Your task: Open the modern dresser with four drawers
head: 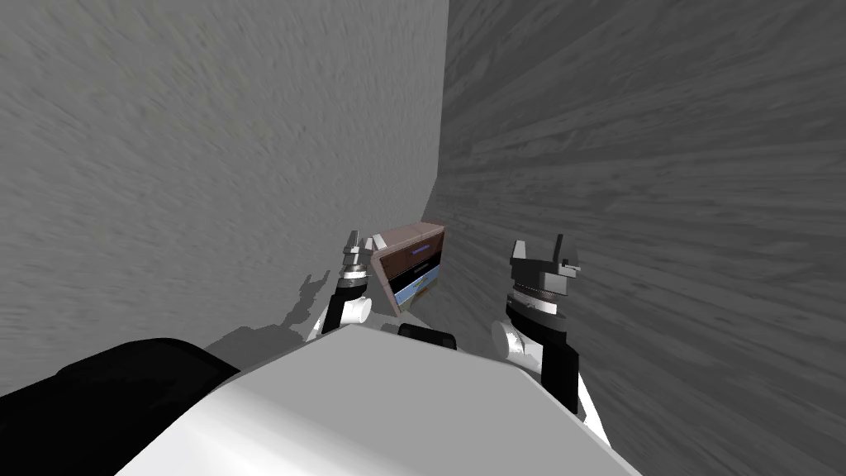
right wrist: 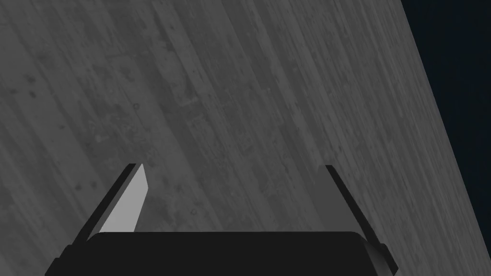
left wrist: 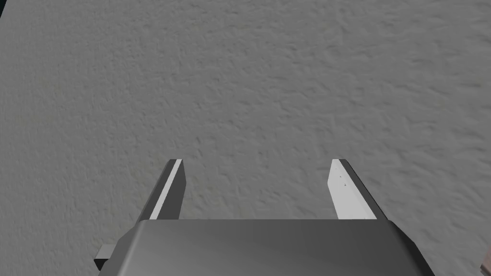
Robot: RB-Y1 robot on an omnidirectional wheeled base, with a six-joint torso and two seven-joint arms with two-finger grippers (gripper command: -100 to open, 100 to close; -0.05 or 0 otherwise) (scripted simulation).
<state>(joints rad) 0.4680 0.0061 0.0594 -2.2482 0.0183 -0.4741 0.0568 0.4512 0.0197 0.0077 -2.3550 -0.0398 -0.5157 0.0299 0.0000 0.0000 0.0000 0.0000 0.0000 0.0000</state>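
Both grippers are empty, fingers spread wide: left gripper (head: 354, 241) close to the wall (head: 206, 165), right gripper (head: 539, 246) apart from it. Well ahead, the dresser (head: 413, 266) stands against that wall, drawers seemingly shut. A crooked approach could scrape the left arm along the wall.

Bearing surfaces: a rough grey surface (head: 165, 165) meets a planked grey surface (head: 661, 165) along one seam. Which of them is the floor cannot be determined. One dresser (head: 411, 266) stands at that seam, brown-topped, its drawer fronts stacked. A shadow (head: 304, 299) lies on the rough surface beside it.
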